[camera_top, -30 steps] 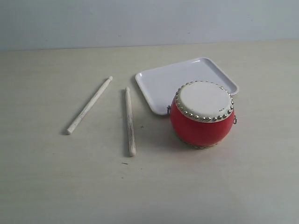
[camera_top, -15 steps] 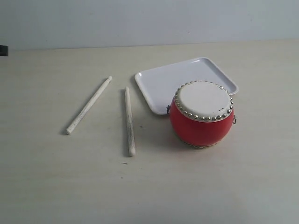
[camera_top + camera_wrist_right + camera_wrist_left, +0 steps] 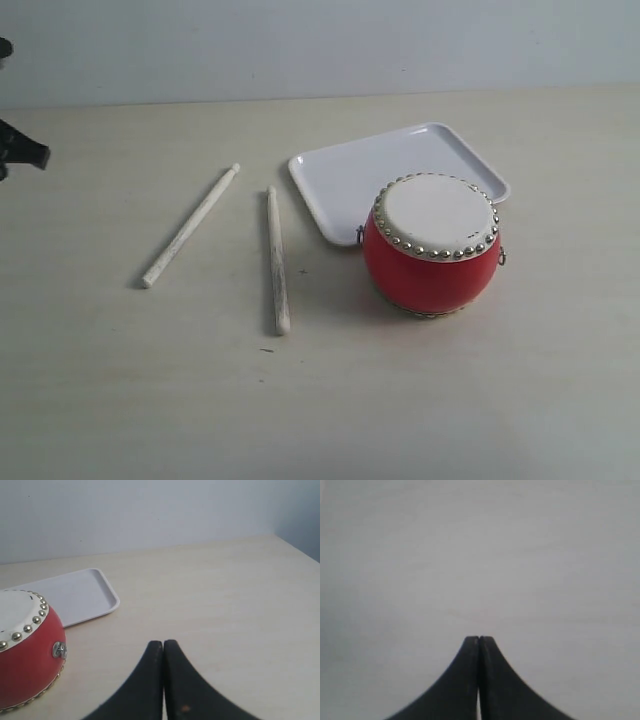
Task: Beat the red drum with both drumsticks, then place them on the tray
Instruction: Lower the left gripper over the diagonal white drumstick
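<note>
The red drum (image 3: 432,248) stands upright on the table, its off-white skin ringed with studs, right in front of the white tray (image 3: 345,182). Two pale drumsticks lie to its left: one (image 3: 277,258) runs almost straight front to back, the other (image 3: 190,226) lies slanted further left. My left gripper (image 3: 22,150) shows as a dark tip at the far left edge, well away from the sticks; its own view has the tips (image 3: 479,639) pressed together over plain pale surface. My right gripper (image 3: 163,642) is shut and empty, off to the side of the drum (image 3: 25,652) and tray (image 3: 82,596).
The pale wooden table (image 3: 320,400) stretches around the objects, with a light wall (image 3: 320,45) behind it. The right wrist view shows a table corner (image 3: 280,537) and its far edge.
A dark part of my left arm has come into the exterior view at the far left edge and reaches further in now. Drum, sticks and tray have not moved.
</note>
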### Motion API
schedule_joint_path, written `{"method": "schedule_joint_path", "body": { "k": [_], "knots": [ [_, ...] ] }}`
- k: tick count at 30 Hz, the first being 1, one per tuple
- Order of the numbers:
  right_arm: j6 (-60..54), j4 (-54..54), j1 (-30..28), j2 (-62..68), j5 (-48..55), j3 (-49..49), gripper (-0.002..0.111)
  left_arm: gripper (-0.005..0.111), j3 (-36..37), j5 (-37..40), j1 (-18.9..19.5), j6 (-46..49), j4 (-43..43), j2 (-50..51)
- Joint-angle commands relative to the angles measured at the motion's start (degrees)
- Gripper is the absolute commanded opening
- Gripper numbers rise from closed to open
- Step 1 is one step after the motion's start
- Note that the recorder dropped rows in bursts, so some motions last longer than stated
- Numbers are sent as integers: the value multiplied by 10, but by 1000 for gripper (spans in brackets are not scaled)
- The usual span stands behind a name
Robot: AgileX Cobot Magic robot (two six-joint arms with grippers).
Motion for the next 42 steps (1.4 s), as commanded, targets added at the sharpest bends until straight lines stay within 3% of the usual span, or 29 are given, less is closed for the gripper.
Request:
{"method": "schedule_joint_path", "body": {
  "k": [1,5,10,19,27,42],
  "knots": [
    [0,2,-3,2,-9,2,0,0,-62,120,-62,186,-279,-1],
    [0,2,-3,2,-9,2,0,0,-87,178,-120,301,-368,-1],
    [0,2,-3,2,-9,2,0,0,-102,185,-163,307,-366,5],
    [0,2,-3,2,-9,2,0,5,-138,217,-163,301,-382,65],
    [0,2,-3,2,-9,2,0,46,-161,217,-155,301,-382,123],
    [0,2,-3,2,-9,2,0,47,-161,197,-118,352,-422,162]
  ]
}}
